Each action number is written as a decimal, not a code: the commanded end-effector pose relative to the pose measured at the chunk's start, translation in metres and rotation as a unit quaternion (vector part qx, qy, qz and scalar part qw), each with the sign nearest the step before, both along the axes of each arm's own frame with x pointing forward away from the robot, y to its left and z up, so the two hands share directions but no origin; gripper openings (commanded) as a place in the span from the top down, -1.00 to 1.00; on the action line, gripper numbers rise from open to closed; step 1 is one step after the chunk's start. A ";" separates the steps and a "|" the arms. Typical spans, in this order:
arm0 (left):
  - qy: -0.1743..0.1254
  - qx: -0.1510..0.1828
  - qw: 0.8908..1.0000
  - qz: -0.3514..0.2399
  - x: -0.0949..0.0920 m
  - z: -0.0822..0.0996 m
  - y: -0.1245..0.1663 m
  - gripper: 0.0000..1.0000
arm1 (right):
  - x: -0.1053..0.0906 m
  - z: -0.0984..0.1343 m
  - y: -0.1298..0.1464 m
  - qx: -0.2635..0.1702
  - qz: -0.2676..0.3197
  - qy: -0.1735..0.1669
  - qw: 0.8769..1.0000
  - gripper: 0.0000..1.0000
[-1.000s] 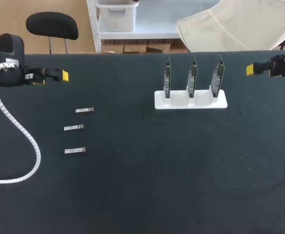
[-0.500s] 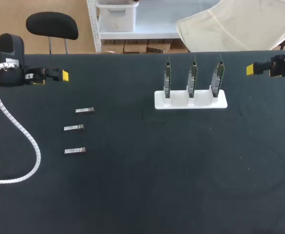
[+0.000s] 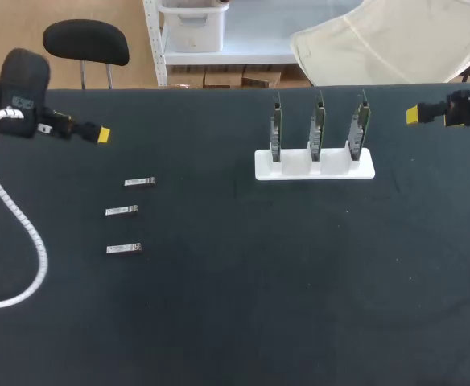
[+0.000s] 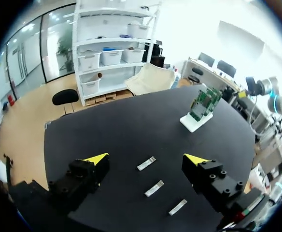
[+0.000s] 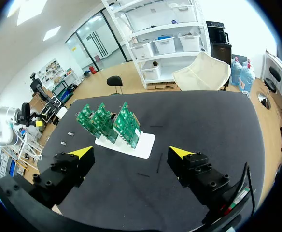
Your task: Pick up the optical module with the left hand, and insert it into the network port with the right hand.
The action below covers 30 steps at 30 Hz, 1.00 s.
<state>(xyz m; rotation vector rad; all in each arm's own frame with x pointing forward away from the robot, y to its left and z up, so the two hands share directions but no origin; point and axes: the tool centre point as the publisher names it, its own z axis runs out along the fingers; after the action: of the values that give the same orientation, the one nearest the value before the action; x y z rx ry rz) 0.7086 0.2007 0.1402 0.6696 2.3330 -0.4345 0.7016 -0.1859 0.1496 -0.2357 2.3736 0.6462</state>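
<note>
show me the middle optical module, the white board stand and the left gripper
middle optical module (image 3: 121,211): head view, centre of its metal body
white board stand (image 3: 295,170): head view, bare front part of its base
left gripper (image 3: 102,134): head view, at its yellow tips

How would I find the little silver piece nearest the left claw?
On the black table, look left, away from the white stand. Three silver modules lie in a column there. Yours is the rearmost module, closest to the left claw.

No legible text, labels, numbers or signs in any view.
</note>
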 end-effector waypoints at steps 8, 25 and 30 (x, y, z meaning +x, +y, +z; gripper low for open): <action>0.083 0.087 0.986 -0.117 0.025 -0.012 0.007 -1.00 | -0.002 0.001 0.001 -0.003 -0.003 0.000 1.000 -1.00; 0.096 0.169 0.950 -0.242 0.013 -0.051 -0.005 -1.00 | -0.002 0.001 0.001 -0.003 -0.003 0.000 1.000 -1.00; 0.091 0.193 0.941 -0.261 0.013 -0.061 -0.007 -1.00 | -0.002 0.001 0.001 -0.003 -0.003 0.000 1.000 -1.00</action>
<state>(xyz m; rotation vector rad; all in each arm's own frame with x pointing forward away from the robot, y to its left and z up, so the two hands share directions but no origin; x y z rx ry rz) 0.7171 0.1982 0.0816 1.4881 2.3833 -0.2934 0.7016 -0.1859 0.1496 -0.2359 2.3735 0.6463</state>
